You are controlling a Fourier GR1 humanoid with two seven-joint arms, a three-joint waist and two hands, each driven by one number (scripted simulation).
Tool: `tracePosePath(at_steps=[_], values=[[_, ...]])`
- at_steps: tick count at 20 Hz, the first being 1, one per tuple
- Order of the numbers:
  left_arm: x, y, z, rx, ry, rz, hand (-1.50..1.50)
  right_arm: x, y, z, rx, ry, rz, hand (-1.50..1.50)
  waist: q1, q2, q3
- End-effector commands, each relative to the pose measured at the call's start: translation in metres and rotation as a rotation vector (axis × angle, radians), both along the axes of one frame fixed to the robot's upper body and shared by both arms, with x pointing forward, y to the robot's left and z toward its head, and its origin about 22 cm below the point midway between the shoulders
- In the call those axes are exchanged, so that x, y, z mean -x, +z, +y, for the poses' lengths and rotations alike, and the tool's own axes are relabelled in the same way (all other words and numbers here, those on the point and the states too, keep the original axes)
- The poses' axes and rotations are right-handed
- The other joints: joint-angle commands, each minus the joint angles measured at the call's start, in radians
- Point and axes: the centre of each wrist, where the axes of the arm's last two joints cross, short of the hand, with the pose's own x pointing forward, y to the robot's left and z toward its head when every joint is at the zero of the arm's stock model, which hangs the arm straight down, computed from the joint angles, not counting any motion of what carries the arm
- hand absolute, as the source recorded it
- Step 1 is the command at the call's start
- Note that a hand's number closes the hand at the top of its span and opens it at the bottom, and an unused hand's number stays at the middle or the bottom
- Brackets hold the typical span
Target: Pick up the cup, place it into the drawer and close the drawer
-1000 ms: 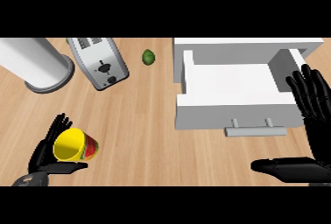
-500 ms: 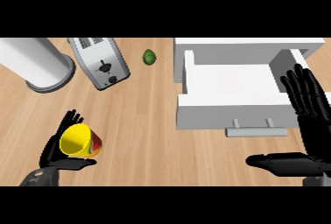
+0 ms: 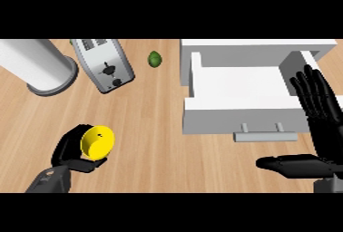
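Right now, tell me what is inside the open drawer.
The drawer shows only a bare white floor; nothing lies in it. The right robot hand covers its right edge, so that strip stays unseen.

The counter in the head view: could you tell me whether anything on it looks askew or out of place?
The toaster sits slanted rather than square to the counter edge. The yellow cup is tipped sideways in the left hand. The drawer stands open. Nothing looks spilled or damaged.

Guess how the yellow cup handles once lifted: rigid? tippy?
The yellow cup probably stays rigid: its rim looks round inside the left hand. It is tilted, its opening facing the camera, so contents would spill. Smooth walls suggest it may slip.
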Motion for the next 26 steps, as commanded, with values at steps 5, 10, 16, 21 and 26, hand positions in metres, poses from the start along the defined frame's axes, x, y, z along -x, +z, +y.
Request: tracePosePath(at_steps=[5,10,16,21,26], values=[[0.0,-0.008,-0.022,0.195,0.166,-0.188,1.5,0.0,-0.007,-0.006,0.027,-0.004,0.006,-1.5,0.001,0.001,0.001],[-0.016,0.0,-0.028,0.132,0.327,-0.277,1.5,0.0,-0.005,0.002,0.019,0.015,0.009,-1.5,-0.014,0.004,-0.001],[-0.044,0.029,-0.021,0.169,0.26,-0.398,1.5,0.002,0.003,-0.009,0.017,-0.03,-0.008,-1.5,0.004,-0.004,0.002],[-0.073,0.056,-0.051,0.121,0.138,-0.423,1.5,0.009,0.008,-0.015,0.02,-0.015,0.023,-1.5,0.011,-0.01,0.004],[-0.109,0.113,-0.075,0.067,0.098,-0.499,1.5,0.009,0.01,-0.01,-0.001,-0.055,0.013,-1.5,0.02,-0.012,0.004]])
